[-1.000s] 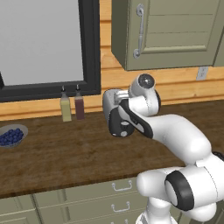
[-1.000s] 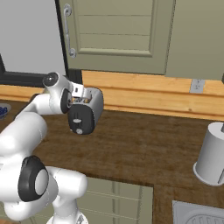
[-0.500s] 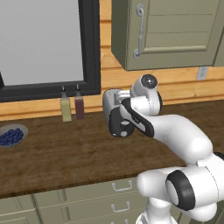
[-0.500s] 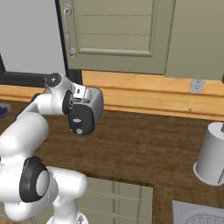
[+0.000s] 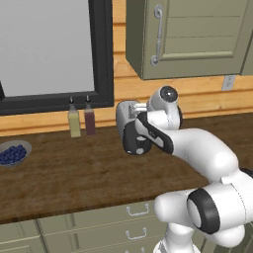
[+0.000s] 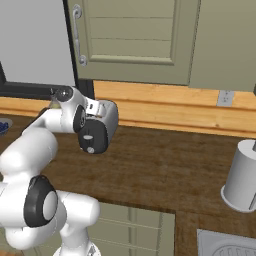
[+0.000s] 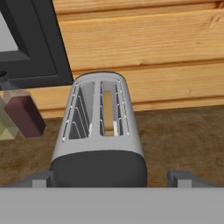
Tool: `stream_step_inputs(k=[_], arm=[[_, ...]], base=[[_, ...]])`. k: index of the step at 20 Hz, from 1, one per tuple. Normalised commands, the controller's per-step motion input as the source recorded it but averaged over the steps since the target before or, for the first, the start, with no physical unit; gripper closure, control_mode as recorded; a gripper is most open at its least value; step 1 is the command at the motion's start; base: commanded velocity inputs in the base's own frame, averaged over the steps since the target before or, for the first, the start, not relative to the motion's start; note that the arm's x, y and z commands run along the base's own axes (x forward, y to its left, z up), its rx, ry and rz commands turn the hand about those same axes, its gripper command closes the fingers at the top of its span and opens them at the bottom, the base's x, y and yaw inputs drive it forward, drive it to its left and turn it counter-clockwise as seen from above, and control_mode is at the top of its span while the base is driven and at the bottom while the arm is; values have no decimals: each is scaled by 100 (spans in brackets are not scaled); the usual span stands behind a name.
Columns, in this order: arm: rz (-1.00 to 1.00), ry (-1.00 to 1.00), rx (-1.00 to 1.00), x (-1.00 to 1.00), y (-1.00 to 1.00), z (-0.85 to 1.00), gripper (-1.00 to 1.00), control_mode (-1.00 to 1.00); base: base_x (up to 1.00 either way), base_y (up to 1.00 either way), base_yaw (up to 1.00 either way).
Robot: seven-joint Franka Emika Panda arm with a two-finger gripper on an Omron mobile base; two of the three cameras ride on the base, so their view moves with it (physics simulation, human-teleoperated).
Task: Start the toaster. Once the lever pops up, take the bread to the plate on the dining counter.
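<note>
On the dark wooden counter (image 5: 74,173), below the wall cabinet, the toaster (image 7: 99,131) is standing with the bread (image 7: 108,114) sitting in its right slot. The gripper (image 7: 111,178) is hovering over the black end panel (jaws fully apart, holding nothing).

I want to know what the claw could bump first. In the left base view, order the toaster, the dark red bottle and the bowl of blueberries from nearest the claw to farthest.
1. The toaster, right at the open claw.
2. The dark red bottle, left of the toaster by the wall.
3. The bowl of blueberries, far left on the counter.
</note>
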Motion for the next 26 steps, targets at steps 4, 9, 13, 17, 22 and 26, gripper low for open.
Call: stream_step_inputs(k=[4, 9, 13, 17, 22, 26], arm=[[0, 0, 1, 28, 0, -1, -100, -100], [0, 0, 0, 25, 0, -6, -100, -100], [0, 0, 0, 7, 0, -15, -100, -100], [0, 0, 0, 0, 0, -25, -100, -100], [0, 0, 0, 0, 0, -2, -100, -100], [0, 0, 0, 0, 0, 0, -100, -100]], base=[[0, 0, 0], [0, 0, 0], [0, 0, 0], [0, 0, 0], [0, 0, 0], [0, 0, 0]])
